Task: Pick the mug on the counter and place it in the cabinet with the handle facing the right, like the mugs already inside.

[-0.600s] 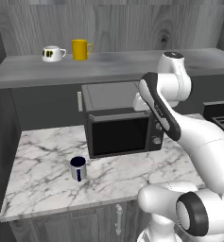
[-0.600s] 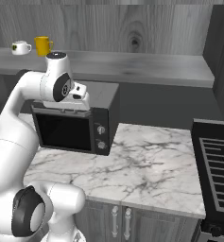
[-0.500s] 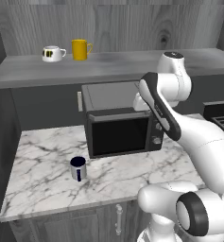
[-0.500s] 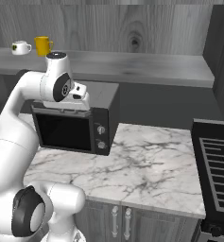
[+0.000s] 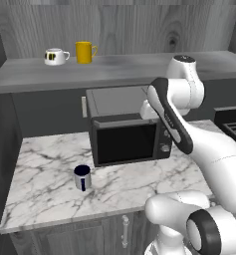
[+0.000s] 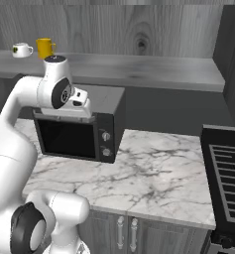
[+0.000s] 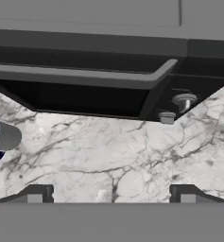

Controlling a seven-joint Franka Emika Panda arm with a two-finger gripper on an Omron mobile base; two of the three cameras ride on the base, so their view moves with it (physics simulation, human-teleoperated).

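The light-grey mug (image 5: 82, 177) with its navy inside stands upright on the white marble counter (image 5: 45, 169), left of the microwave's front. In the hand view the mug (image 7: 3, 137) shows at the left edge, its dark handle below it in the picture. My gripper (image 7: 111, 194) is open, its fingertips (image 7: 38, 194) wide apart with nothing between them. It hangs high above the counter (image 7: 118, 146), over the microwave's front edge and well to the mug's right. The open grey cabinet shelf (image 5: 139, 67) runs above, also seen in the right base view (image 6: 139, 72).
A yellow mug (image 5: 84, 52) and a squat white cup (image 5: 55, 56) stand at the shelf's left end. A dark microwave (image 5: 127, 139) sits on the counter under my hand (image 6: 78, 100). A stove (image 6: 228, 183) borders the counter on the right.
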